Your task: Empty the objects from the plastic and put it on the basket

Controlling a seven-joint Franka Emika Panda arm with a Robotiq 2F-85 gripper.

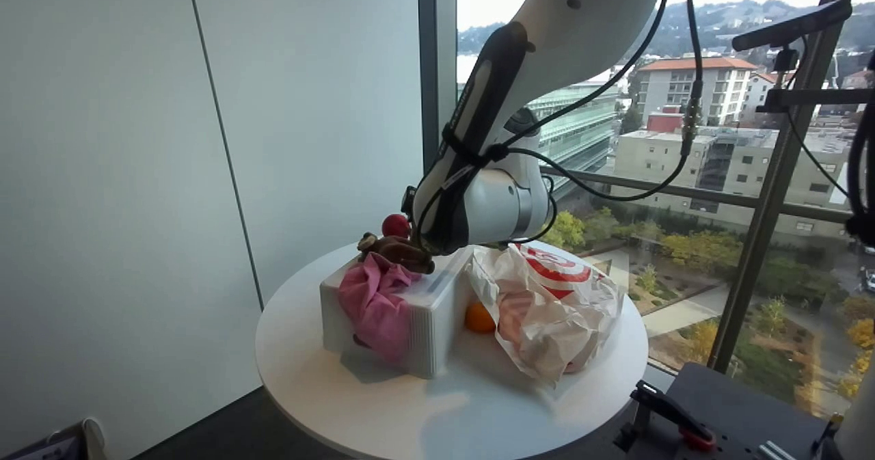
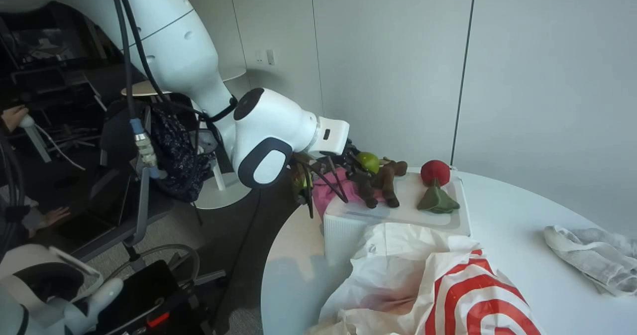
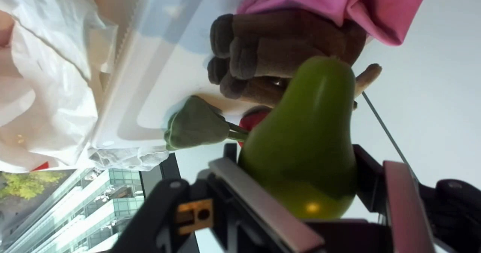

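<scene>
My gripper (image 3: 297,164) is shut on a green pear (image 3: 306,132) in the wrist view; the pear (image 2: 368,162) also shows in an exterior view, above the white ribbed basket (image 1: 431,340). The basket stands on the table with a flat face up. On that face lie a brown plush toy (image 2: 380,180), a pink cloth (image 1: 376,303) draped over the edge, and a red round toy (image 2: 435,173) with green leaves (image 2: 438,200). The white plastic bag (image 1: 547,323) with red rings lies crumpled beside the basket, with something pinkish inside it.
An orange (image 1: 480,318) sits between basket and bag on the round white table (image 1: 355,405). A greyish cloth (image 2: 592,260) lies at the table's far edge. A wall (image 1: 123,173) and a window stand close behind the table. Cables hang along the arm.
</scene>
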